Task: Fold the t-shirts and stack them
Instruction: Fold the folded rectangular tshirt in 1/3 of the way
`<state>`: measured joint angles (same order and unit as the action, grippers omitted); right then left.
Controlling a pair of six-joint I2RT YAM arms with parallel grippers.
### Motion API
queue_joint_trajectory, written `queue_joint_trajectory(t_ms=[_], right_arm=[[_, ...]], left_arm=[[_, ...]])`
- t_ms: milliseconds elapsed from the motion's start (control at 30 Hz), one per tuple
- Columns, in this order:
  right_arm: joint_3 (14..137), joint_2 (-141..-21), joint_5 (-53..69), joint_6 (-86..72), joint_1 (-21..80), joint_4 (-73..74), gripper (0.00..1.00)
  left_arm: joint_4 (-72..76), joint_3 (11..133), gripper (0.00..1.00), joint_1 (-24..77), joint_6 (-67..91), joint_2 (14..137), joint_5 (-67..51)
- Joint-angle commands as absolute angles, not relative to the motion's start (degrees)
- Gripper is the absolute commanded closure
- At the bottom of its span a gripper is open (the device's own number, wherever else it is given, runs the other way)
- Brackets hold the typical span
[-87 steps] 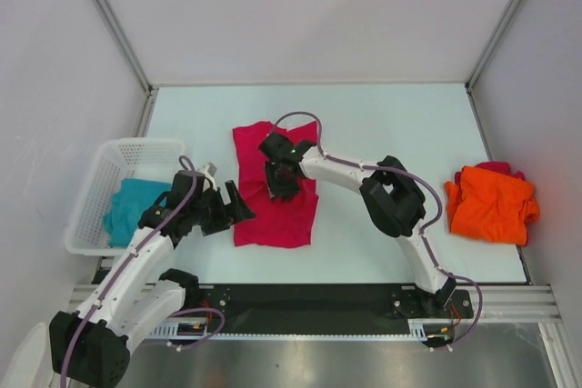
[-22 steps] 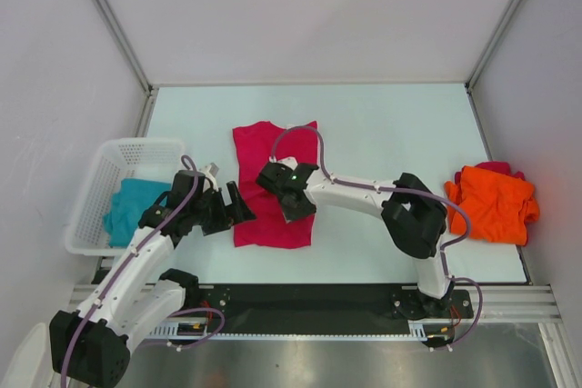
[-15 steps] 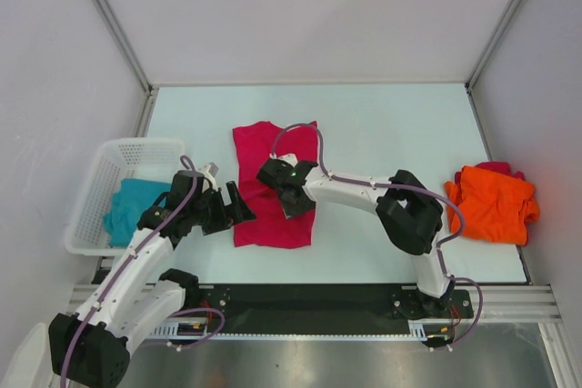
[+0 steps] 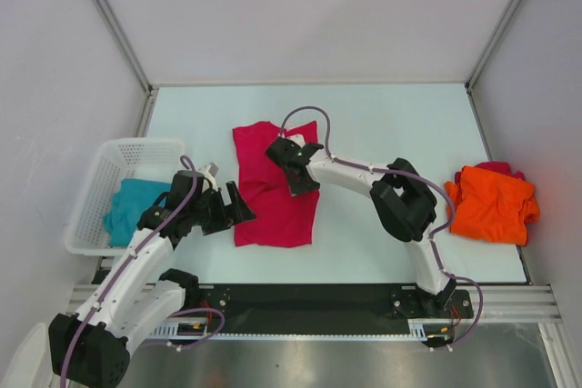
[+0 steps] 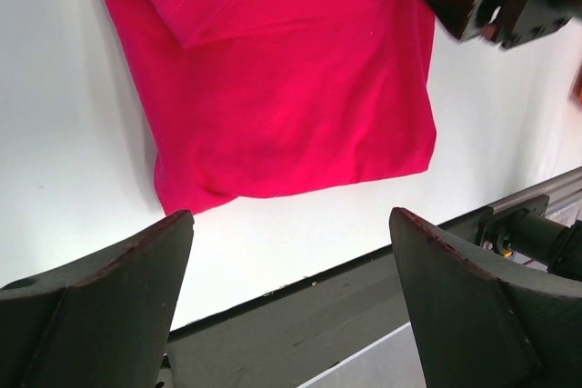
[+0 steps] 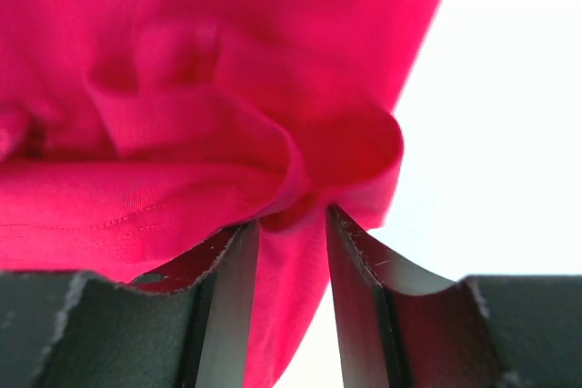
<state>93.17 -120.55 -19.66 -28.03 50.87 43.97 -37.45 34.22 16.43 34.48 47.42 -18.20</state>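
The pale table (image 4: 391,124) fills the floor of the white-walled booth, and from where I stand its surface holds three shirts. The crimson-pink t-shirt (image 4: 273,202) lies mostly flat toward 9 o'clock from the table's middle, its long side running from 12 to 6 o'clock, with the cloth at its 1 o'clock corner bunched up. Off the table's edge at 9 o'clock sits a white mesh basket (image 4: 95,190), and the teal t-shirt (image 4: 135,206) is crumpled inside it, toward its 6 o'clock end. The orange t-shirt (image 4: 491,204) lies in a loose rumpled heap at the table's 3 o'clock edge, well apart from the crimson one.

The right gripper (image 4: 296,174) reaches across to the crimson shirt's upper half; seen from its wrist, its fingers (image 6: 359,288) stand narrow, part open just over a raised fold of the crimson cloth. The left gripper (image 4: 238,206) hangs just beside the shirt's 8 o'clock edge, fingers (image 5: 100,297) spread wide with nothing between them, the shirt's lower hem and bare table showing in the gap
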Motion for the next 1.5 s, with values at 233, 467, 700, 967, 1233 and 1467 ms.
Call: queue_joint_trajectory(t_ms=[233, 467, 700, 967, 1233, 1467], right_arm=[[105.8, -125.2, -22.2, -23.2, 46.7, 45.1, 0.59], [112.2, -127.4, -22.1, -22.1, 46.2, 48.2, 0.59], [106.1, -118.2, -23.1, -25.1, 50.3, 48.2, 0.60], [97.9, -112.3, -20.9, -29.9, 57.3, 44.8, 0.59], [98.1, -117.7, -17.9, -30.5, 57.1, 43.8, 0.60], [99.9, -121.2, -16.3, -29.4, 55.7, 42.1, 0.60]], left_arm=[[-36.7, 36.2, 0.05, 16.2, 33.7, 47.5, -18.0], [-36.7, 36.2, 0.05, 16.2, 33.7, 47.4, -17.8], [-36.4, 36.3, 0.05, 16.2, 33.2, 48.6, -17.8], [-36.2, 36.0, 0.05, 16.1, 33.6, 47.9, -17.8], [-37.1, 36.2, 0.05, 16.1, 33.8, 46.2, -17.9], [-38.1, 36.7, 0.05, 16.1, 33.7, 45.6, -17.9]])
